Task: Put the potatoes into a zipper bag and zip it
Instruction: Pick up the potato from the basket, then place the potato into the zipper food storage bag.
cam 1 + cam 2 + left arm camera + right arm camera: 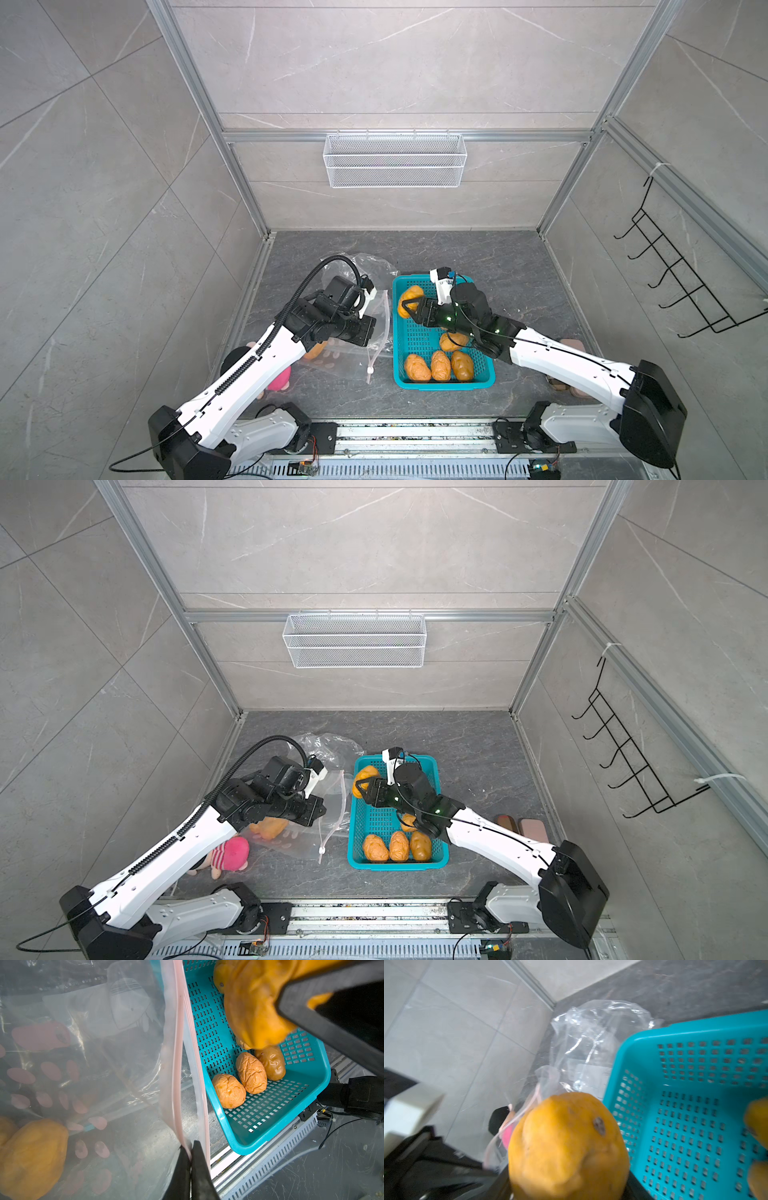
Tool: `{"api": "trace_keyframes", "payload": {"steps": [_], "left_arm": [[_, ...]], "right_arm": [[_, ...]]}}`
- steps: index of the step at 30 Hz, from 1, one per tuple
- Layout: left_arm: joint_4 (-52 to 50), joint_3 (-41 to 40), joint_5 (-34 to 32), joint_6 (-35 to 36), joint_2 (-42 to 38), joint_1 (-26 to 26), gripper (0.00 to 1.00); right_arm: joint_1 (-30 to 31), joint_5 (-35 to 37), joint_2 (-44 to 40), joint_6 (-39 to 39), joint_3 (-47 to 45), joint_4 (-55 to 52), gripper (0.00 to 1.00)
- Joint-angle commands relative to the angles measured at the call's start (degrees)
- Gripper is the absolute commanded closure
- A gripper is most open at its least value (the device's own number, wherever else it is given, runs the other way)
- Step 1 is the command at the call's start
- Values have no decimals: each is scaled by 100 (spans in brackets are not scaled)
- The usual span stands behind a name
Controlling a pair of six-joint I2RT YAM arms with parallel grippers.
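Letters on the zipper bag (pixel 104 1043) are too small to read; it has a whale picture and pink spots. The table (pixel 519 270) is dark grey stone. Grey tile walls stand around it, with a white wire shelf (pixel 395 160) on the far wall and black hooks (pixel 673 274) on the right wall.

The left gripper (pixel 190 1157) is shut tight on the bag's pink zip edge, just left of the blue basket (pixel 440 384). The right arm reaches over the basket's far left corner. The right gripper (pixel 409 309) squeezes one potato (pixel 409 296) above the basket floor. Three potatoes (pixel 440 365) lie in the near row. More lie inside the bag.
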Motion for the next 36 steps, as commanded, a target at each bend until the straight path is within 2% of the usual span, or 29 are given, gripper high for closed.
{"api": "trace_keyframes", "payload": {"steps": [1, 6, 12, 21, 27, 36], "left_arm": [[145, 39, 46, 50, -194, -6, 100], [151, 32, 39, 54, -275, -7, 100], [215, -13, 51, 45, -330, -11, 100], [232, 4, 50, 71, -339, -6, 100], [240, 9, 55, 81, -340, -7, 100], [252, 20, 72, 86, -310, -6, 100]], "right_arm": [[162, -450, -84, -421, -158, 838, 45], [413, -801, 149, -423, -159, 1268, 45], [563, -737, 509, -469, -40, 1244, 45], [624, -621, 940, -367, 195, 826, 44], [700, -207, 994, -414, 291, 484, 41], [737, -379, 1184, -593, 635, -46, 34]]}}
